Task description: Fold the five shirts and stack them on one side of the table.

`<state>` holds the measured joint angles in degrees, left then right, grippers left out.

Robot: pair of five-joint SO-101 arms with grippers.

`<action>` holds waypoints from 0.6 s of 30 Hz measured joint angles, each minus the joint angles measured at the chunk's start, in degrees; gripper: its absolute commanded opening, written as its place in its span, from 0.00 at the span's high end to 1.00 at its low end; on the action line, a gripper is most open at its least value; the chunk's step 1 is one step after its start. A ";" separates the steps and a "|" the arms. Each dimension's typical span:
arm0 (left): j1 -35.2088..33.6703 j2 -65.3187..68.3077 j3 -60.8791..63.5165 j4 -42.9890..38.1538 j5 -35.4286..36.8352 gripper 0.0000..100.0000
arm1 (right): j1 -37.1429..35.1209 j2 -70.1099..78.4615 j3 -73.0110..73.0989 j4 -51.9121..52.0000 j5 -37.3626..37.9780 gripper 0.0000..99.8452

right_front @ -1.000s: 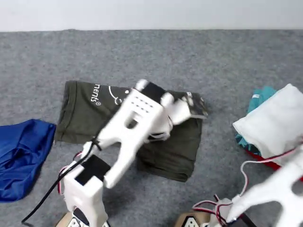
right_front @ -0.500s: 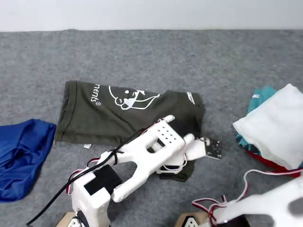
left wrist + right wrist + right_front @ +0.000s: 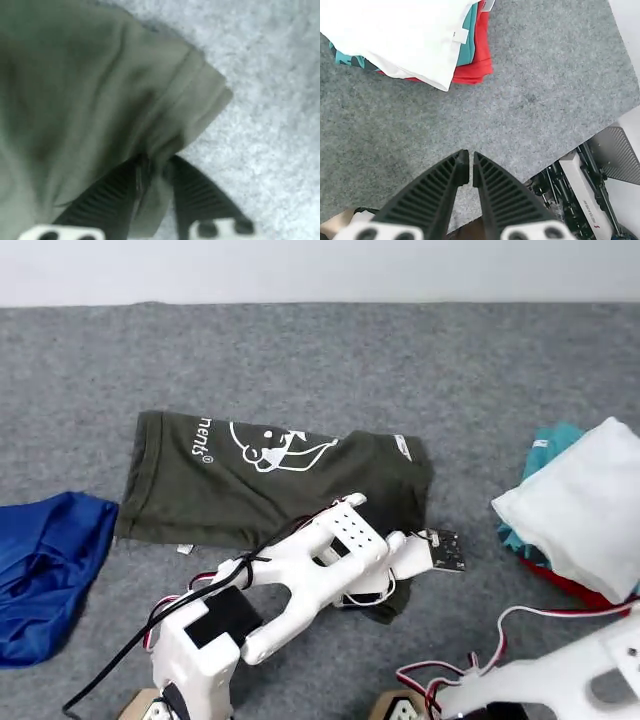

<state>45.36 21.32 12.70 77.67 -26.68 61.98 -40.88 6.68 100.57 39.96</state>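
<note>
An olive green shirt [image 3: 250, 490] with a white print lies partly folded in the middle of the grey table. My left gripper [image 3: 152, 167] is low at the shirt's near right corner and is shut on a fold of its hem [image 3: 190, 110]. In the high view, that arm [image 3: 320, 560] covers the corner. A crumpled blue shirt [image 3: 45, 560] lies at the left edge. At the right edge a white shirt [image 3: 590, 510] lies on a teal one [image 3: 550, 445] and a red one [image 3: 560, 580]. My right gripper [image 3: 470, 167] is shut on nothing, hovering over bare felt near this stack [image 3: 405, 35].
The grey felt table [image 3: 400, 370] is bare along its far side. In the right wrist view, the table's edge [image 3: 615, 100] has equipment and cables beyond it. The right arm's body [image 3: 560, 680] and wires sit at the near right corner.
My left arm swung from the olive shirt's far right corner to its near right corner and lowered there. The right arm rose a little at the near right.
</note>
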 measured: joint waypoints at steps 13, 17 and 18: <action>-3.43 -4.92 -2.99 1.67 0.00 0.99 | 0.00 0.00 0.70 0.00 0.00 0.98; -8.00 -3.34 -9.23 1.67 0.00 0.99 | 0.00 0.00 1.76 0.00 0.00 0.98; -8.97 -2.11 -10.90 1.67 0.00 0.99 | 0.00 0.00 1.76 0.00 0.00 0.98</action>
<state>36.40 19.21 1.80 79.34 -26.68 61.98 -40.88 8.44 100.57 39.96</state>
